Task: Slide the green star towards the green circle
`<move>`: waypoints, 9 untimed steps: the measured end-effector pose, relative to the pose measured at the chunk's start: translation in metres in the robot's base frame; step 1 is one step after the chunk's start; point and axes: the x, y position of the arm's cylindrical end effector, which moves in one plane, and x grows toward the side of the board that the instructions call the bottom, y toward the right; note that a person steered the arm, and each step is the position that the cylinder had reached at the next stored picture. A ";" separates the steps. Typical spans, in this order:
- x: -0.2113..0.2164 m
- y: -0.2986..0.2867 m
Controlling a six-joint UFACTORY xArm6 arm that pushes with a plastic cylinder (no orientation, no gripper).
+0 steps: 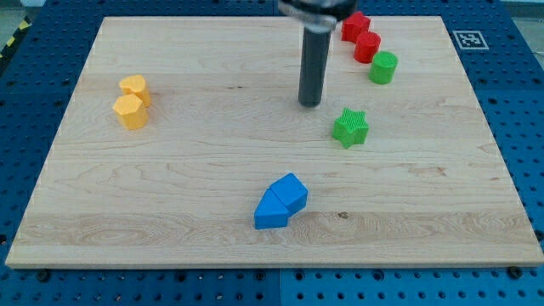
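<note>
Board [170, 195]: a pale wooden board is lying on a blue pegboard surface [25, 280], filling most of the frame.
My tip [310, 104]: the dark rod is coming down from the top centre, its end resting up and left of the green star, near but apart. There are no fingers or jaws; the arm is ending in a plain rod.
Green star [350, 127]: sitting right of centre, touching nothing.
Green circle [383, 67]: standing at upper right, above and right of the star, just beside the lower red block.
Red blocks [361, 37]: two are sitting close together at the top right, the upper one looking star-shaped.
Yellow blocks [131, 102]: two are sitting together at the left.
Blue blocks [280, 202]: two are pressing together at lower centre.
</note>
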 end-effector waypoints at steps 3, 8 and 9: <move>0.092 0.026; 0.010 0.104; 0.005 0.130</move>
